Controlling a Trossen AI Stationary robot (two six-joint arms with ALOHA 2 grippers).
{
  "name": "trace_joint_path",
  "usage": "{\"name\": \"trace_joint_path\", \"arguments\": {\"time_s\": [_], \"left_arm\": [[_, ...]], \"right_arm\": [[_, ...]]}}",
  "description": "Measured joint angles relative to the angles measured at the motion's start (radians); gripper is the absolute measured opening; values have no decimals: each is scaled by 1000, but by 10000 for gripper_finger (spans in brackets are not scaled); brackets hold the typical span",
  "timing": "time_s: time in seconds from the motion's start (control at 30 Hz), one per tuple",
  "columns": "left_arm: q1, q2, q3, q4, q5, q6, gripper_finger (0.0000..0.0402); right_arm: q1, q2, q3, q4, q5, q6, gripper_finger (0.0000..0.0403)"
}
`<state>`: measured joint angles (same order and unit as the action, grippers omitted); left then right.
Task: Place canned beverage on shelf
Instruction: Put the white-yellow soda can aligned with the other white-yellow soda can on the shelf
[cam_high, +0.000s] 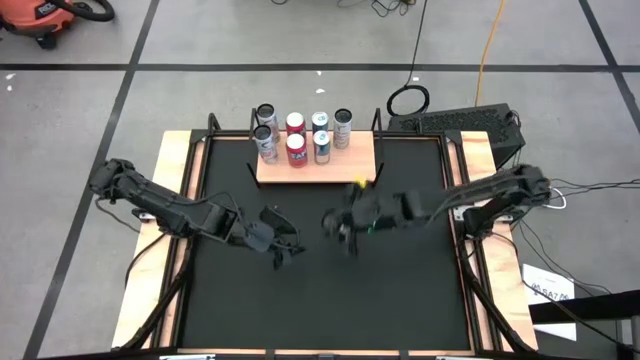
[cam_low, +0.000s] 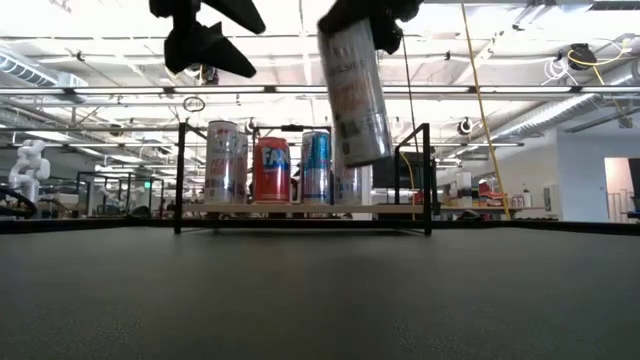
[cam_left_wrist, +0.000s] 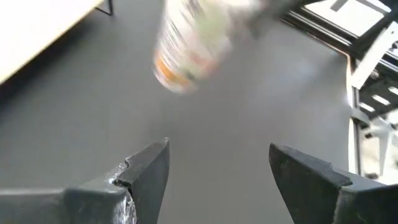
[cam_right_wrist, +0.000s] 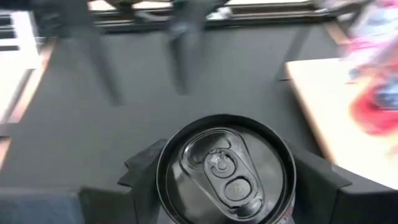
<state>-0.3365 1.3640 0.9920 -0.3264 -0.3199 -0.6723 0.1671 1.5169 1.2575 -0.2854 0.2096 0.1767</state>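
Above the black mat (cam_high: 330, 290), near its middle, your right gripper (cam_high: 345, 228) clamps a tall silver can (cam_low: 354, 95), lifted clear and slightly tilted. Just beside it your left gripper (cam_left_wrist: 217, 171) hangs empty, fingers parted. Farther back, your shelf (cam_high: 345, 170) carries seven upright cans (cam_high: 296, 140), with bare board toward its right end.

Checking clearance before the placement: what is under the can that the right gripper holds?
Only bare black mat; the can hangs tilted in the right gripper, clear of it. Nothing hidden there.
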Motion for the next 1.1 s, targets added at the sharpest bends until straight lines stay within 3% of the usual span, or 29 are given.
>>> {"name": "trace_joint_path", "arguments": {"time_s": [0.17,0.3,0.5,1.1], "left_arm": [[26,0,0,1,-28,-25,273],[35,-4,0,0,-76,-61,273],[61,-5,0,3,-82,-87,273],[102,-5,0,-5,-111,-237,273]], "right_arm": [[-181,-107,-60,-8,-55,-121,244],[-343,-178,-162,100,-144,-169,244],[-528,-183,-235,220,-286,-232,244],[-763,2,-236,407,-555,-275,245]]}}
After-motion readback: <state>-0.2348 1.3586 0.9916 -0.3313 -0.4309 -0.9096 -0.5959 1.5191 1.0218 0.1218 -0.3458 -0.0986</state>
